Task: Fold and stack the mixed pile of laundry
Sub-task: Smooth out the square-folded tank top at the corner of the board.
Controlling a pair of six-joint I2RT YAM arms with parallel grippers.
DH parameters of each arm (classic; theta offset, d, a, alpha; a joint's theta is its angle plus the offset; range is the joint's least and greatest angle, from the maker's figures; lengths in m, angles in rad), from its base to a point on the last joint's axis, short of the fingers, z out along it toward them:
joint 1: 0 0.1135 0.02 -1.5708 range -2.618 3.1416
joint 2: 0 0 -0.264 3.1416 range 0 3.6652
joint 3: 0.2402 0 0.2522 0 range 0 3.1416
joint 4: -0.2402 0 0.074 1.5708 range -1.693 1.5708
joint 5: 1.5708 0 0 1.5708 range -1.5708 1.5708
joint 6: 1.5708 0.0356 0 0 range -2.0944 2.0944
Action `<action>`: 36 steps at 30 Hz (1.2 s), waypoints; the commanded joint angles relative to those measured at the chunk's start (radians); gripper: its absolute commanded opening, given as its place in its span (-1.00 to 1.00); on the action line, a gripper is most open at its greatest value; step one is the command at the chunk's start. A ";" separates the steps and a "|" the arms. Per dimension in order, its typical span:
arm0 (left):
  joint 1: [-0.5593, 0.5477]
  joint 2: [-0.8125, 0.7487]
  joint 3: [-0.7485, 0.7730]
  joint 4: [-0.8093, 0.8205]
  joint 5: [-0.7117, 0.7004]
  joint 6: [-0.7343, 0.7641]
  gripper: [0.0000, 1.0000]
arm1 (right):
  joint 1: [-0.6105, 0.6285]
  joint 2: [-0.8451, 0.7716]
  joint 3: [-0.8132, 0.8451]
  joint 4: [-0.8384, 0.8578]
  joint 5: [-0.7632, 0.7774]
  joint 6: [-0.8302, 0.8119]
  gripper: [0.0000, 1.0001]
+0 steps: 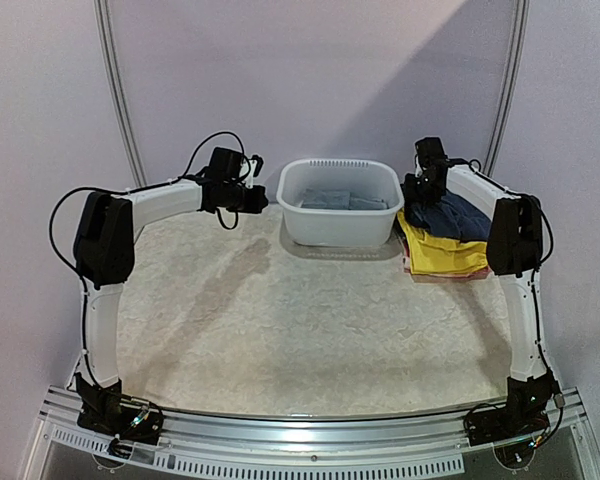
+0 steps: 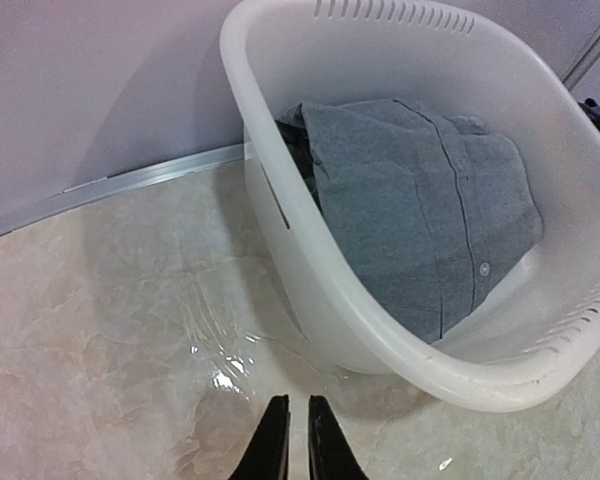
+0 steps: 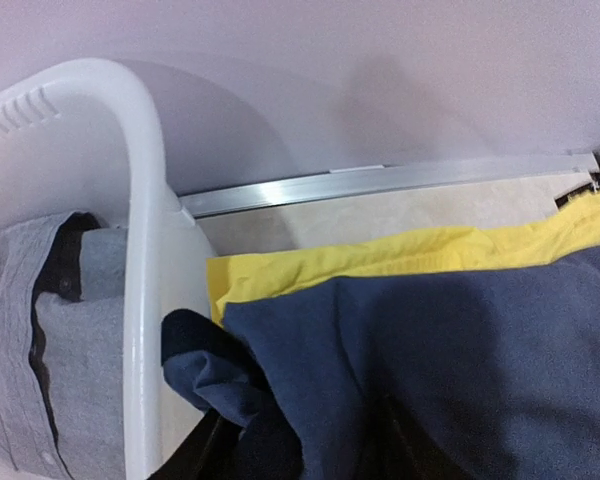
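The laundry is in two places. A grey buttoned garment (image 1: 340, 199) (image 2: 420, 200) (image 3: 80, 340) lies inside the white basin (image 1: 288, 195) (image 2: 310, 250) (image 3: 145, 250). To the right of the basin, a navy garment (image 1: 458, 215) (image 3: 460, 350) lies on folded yellow cloth (image 1: 442, 252) (image 3: 380, 260), with a reddish edge (image 1: 410, 264) under it. My right gripper (image 1: 417, 198) (image 3: 300, 450) is low over the navy garment's left end, with its jaws apart and navy cloth bunched loosely between and over them. My left gripper (image 1: 260, 200) (image 2: 298, 410) hovers left of the basin, with only a thin slit between its fingers and nothing in it.
The basin stands at the back centre against the wall rail (image 3: 380, 182). The stack sits at the back right, tight against the basin's right wall. Pale marbled tabletop (image 1: 310, 320) stretches in front.
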 commanded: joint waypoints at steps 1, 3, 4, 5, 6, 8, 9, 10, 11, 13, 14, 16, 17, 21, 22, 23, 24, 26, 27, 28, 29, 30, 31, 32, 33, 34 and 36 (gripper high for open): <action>0.003 -0.061 -0.029 0.009 0.023 -0.001 -0.84 | 0.004 -0.017 -0.006 0.018 -0.177 -0.017 0.07; 0.002 -0.071 -0.038 0.012 0.028 -0.004 -0.82 | 0.003 -0.071 -0.031 0.017 -0.184 -0.025 0.17; 0.002 -0.078 -0.045 0.014 0.030 -0.005 -0.82 | 0.003 -0.088 -0.039 0.010 -0.183 -0.028 0.21; 0.001 -0.084 -0.052 0.018 0.031 -0.006 -0.82 | 0.003 -0.109 -0.043 0.001 -0.185 -0.031 0.27; 0.001 -0.089 -0.060 0.023 0.030 -0.008 -0.81 | 0.003 -0.123 -0.046 -0.011 -0.190 -0.036 0.31; 0.001 -0.098 -0.068 0.027 0.034 -0.013 -0.79 | 0.000 -0.156 -0.049 -0.031 -0.210 -0.041 0.42; 0.000 -0.101 -0.070 0.029 0.036 -0.014 -0.78 | 0.000 -0.172 -0.055 -0.037 -0.228 -0.042 0.47; 0.001 -0.104 -0.073 0.029 0.040 -0.016 -0.76 | -0.003 -0.185 -0.061 -0.043 -0.250 -0.043 0.53; 0.000 -0.107 -0.077 0.030 0.043 -0.019 -0.76 | -0.005 -0.206 -0.068 -0.047 -0.274 -0.041 0.59; 0.000 -0.115 -0.085 0.035 0.050 -0.023 -0.74 | -0.007 -0.237 -0.088 -0.048 -0.316 -0.032 0.71; -0.001 -0.121 -0.090 0.036 0.051 -0.023 -0.74 | -0.008 -0.259 -0.103 -0.049 -0.328 -0.029 0.75; -0.001 -0.130 -0.101 0.041 0.056 -0.025 -0.73 | -0.009 -0.290 -0.131 -0.048 -0.338 -0.025 0.79; 0.000 -0.135 -0.106 0.042 0.058 -0.025 -0.73 | -0.008 -0.303 -0.152 -0.045 -0.322 -0.022 0.78; -0.001 -0.160 -0.136 0.045 0.065 -0.025 -0.73 | -0.009 -0.393 -0.284 -0.023 -0.152 -0.005 0.50; 0.000 -0.168 -0.144 0.046 0.069 -0.025 -0.73 | -0.010 -0.408 -0.322 -0.018 -0.095 -0.003 0.47; 0.000 -0.175 -0.152 0.047 0.071 -0.026 -0.73 | -0.010 -0.426 -0.357 -0.014 -0.061 -0.001 0.42; -0.001 -0.183 -0.161 0.048 0.073 -0.026 -0.73 | -0.011 -0.444 -0.394 -0.004 -0.042 0.002 0.37; -0.001 -0.197 -0.182 0.054 0.080 -0.031 -0.73 | -0.011 -0.465 -0.463 0.030 -0.050 0.010 0.24; 0.000 -0.204 -0.193 0.059 0.085 -0.035 -0.73 | -0.011 -0.472 -0.492 0.048 -0.066 0.012 0.16; -0.002 -0.211 -0.204 0.066 0.088 -0.040 -0.73 | -0.011 -0.475 -0.518 0.062 -0.092 0.013 0.07; -0.002 -0.217 -0.214 0.073 0.096 -0.045 -0.73 | -0.011 -0.472 -0.526 0.066 -0.109 0.016 0.00; -0.003 -0.223 -0.224 0.079 0.099 -0.049 -0.73 | -0.010 -0.464 -0.527 0.064 -0.121 0.018 -0.05; -0.003 -0.228 -0.234 0.084 0.101 -0.053 -0.73 | -0.010 -0.447 -0.528 0.064 -0.126 0.022 -0.06; -0.005 -0.235 -0.245 0.089 0.104 -0.057 -0.73 | -0.009 -0.437 -0.530 0.061 -0.126 0.024 -0.04; -0.006 -0.242 -0.254 0.093 0.106 -0.058 -0.73 | -0.008 -0.425 -0.531 0.059 -0.127 0.024 0.00; -0.008 -0.249 -0.265 0.097 0.107 -0.059 -0.73 | -0.007 -0.418 -0.537 0.059 -0.127 0.027 -0.01; -0.009 -0.259 -0.283 0.102 0.105 -0.059 -0.73 | -0.005 -0.404 -0.550 0.070 -0.127 0.031 -0.17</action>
